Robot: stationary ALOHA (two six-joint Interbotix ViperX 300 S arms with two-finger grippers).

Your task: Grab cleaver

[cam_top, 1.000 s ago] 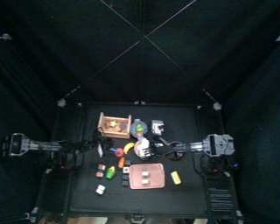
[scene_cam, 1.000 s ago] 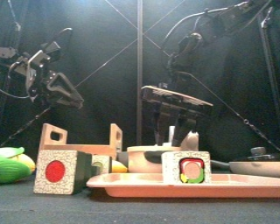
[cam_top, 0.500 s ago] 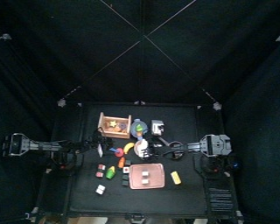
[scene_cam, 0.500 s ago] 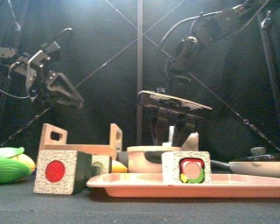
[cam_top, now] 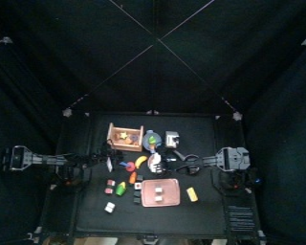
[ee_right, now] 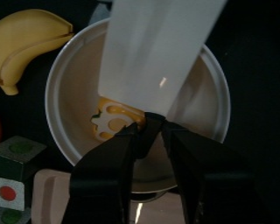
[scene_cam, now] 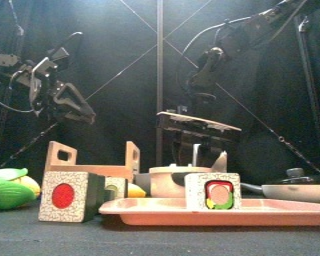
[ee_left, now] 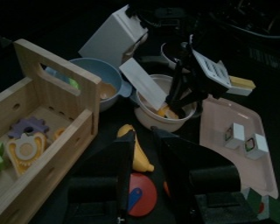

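The right arm reaches down over the white bowl, its gripper pointing down with jaws closing around the handle end of the cleaver. The cleaver's blade leans on the bowl's rim, toward twelve o'clock of the pink tray. The left gripper hangs raised at nine o'clock, jaws spread.

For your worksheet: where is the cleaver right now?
The cleaver lies across the white bowl near the table's middle, beside the banana, under the right gripper.
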